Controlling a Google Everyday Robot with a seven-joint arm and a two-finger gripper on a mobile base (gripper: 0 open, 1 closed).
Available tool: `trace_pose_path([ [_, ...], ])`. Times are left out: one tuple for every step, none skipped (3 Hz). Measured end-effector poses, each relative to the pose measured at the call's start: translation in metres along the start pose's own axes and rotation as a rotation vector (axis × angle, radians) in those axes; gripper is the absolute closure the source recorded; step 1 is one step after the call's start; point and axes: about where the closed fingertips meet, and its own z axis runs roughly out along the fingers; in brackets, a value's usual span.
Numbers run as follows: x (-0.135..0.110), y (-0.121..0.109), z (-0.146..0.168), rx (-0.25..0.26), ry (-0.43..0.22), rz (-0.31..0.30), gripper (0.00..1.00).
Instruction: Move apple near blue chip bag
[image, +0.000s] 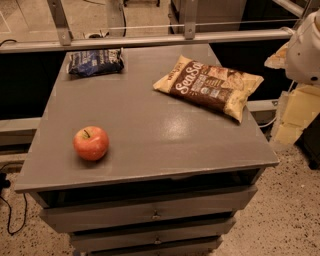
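Camera view: apple (91, 143) sat front-left on table (150, 135), well apart from blue bag (95, 62) at back-left corner, so move looked unstarted. White arm (305, 47) showed at right edge; gripper was in frame, open.

Open desk (150, 130) stretches behind the apple (91, 143) to the blue chip bag (95, 62); Sea Salt bag (210, 86), gripper (306, 47) far right.

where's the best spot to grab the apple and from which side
Probably best to grip the apple across its round middle, coming straight down from above: it sits stem-up near the table's front edge, well apart from the blue chip bag. The gripper is in view, open, at the right edge.
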Motion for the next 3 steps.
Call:
trace_pose_path([
  [0.000, 0.000, 0.000, 0.000, 0.000, 0.000, 0.00],
  [-0.012, 0.001, 0.004, 0.002, -0.031, -0.018, 0.00],
  [-0.047, 0.004, 0.022, -0.019, -0.127, -0.039, 0.00],
])
